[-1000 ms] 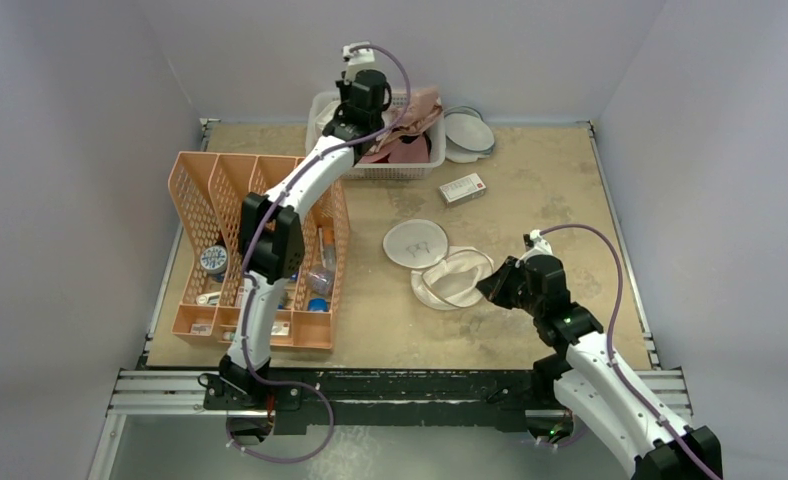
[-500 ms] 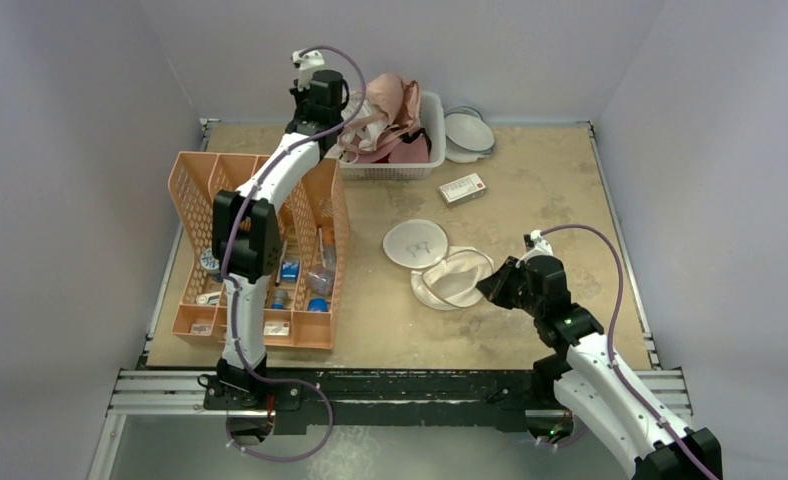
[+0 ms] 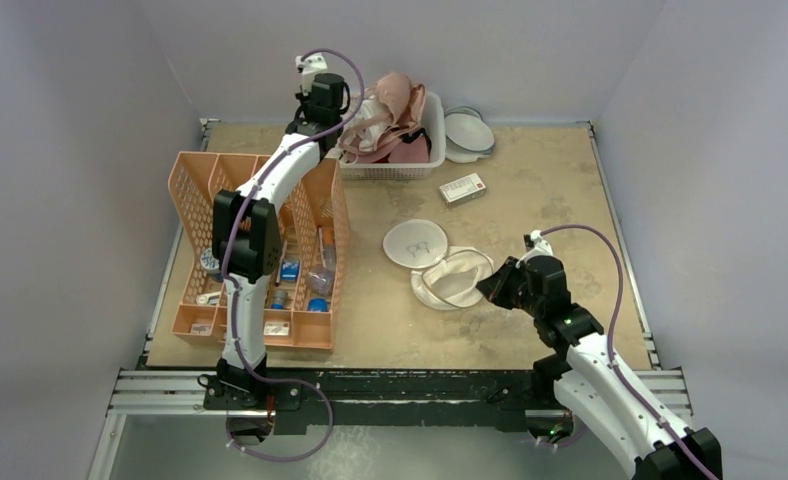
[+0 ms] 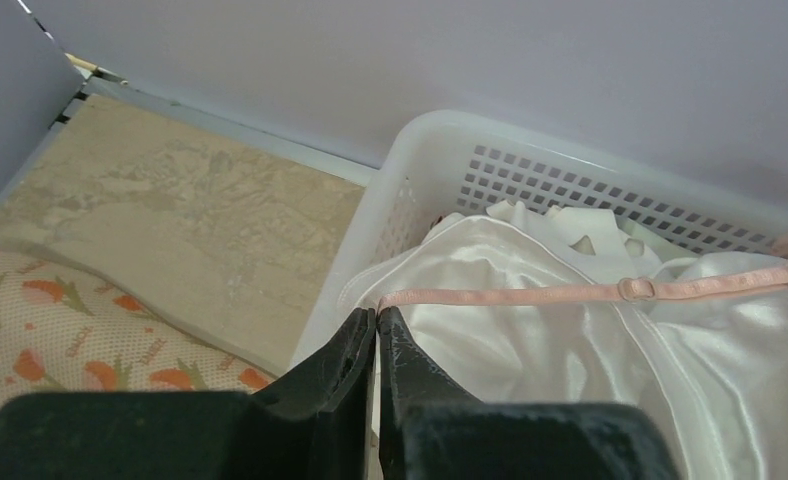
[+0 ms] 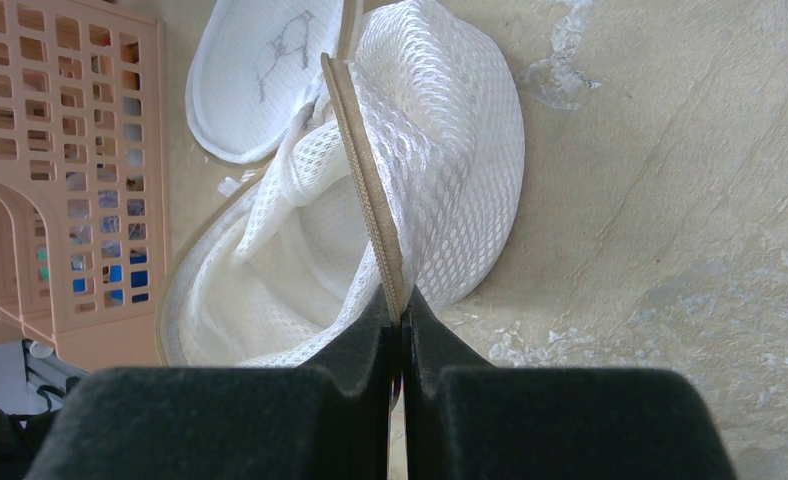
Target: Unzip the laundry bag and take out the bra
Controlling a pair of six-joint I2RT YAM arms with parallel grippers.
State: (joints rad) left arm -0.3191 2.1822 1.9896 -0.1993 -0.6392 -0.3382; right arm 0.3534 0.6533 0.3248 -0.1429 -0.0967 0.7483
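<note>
The laundry bag [image 3: 455, 280] lies open mid-table, its round flat lid [image 3: 415, 243] folded back beside the empty mesh bowl. My right gripper [image 3: 492, 284] is shut on the bag's zip rim [image 5: 370, 200], the mesh [image 5: 440, 150] rising in front of its jaws. The pale pink bra [image 3: 392, 97] hangs over the white basket [image 3: 410, 167] at the back. My left gripper [image 3: 342, 122] is shut on the bra's thin pink strap [image 4: 530, 294], which runs taut from the closed jaws across white satin cloth [image 4: 530, 345].
An orange mesh organizer [image 3: 260, 250] with small items stands on the left under my left arm. White blue-rimmed dishes [image 3: 467, 132] sit right of the basket, and a small box [image 3: 462, 188] lies in front of them. Darker mauve cups [image 3: 406, 150] lie in the basket.
My left arm swung left from above the basket and drew the bra's strap down towards its rim. It is still moving slowly. The right arm stayed still.
</note>
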